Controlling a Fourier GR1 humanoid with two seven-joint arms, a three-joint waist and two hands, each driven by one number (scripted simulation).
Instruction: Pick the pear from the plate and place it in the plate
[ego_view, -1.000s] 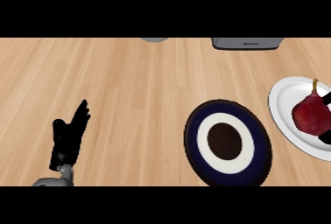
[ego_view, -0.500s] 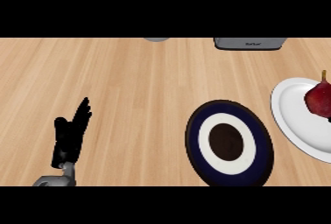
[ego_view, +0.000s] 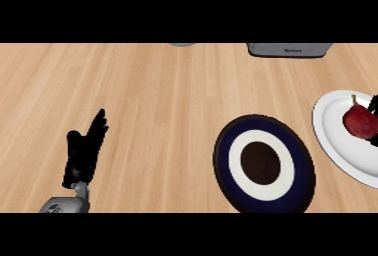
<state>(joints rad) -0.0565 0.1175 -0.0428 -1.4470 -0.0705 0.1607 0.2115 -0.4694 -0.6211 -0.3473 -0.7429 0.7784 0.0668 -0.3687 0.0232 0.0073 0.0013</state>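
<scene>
A pale wooden counter (ego_view: 170, 90) fills the view from above. At lower left my left hand (ego_view: 83, 152) rests open, its fingers straight, close together and pointing up. Right of centre lies a dark blue plate (ego_view: 225, 165) with a white ring and a dark middle. At the right edge the red pear (ego_view: 359, 121) sits on a white plate (ego_view: 332, 140). My right hand (ego_view: 374, 105) shows only as dark slivers beside the pear; whether it grips, I cannot tell.

Dark red pear (ego_view: 360, 122): now a little farther down and left on the round white plate (ego_view: 332, 145) than a second ago. Black right hand (ego_view: 373, 105): now at the pear's right side, formerly beneath it.
</scene>
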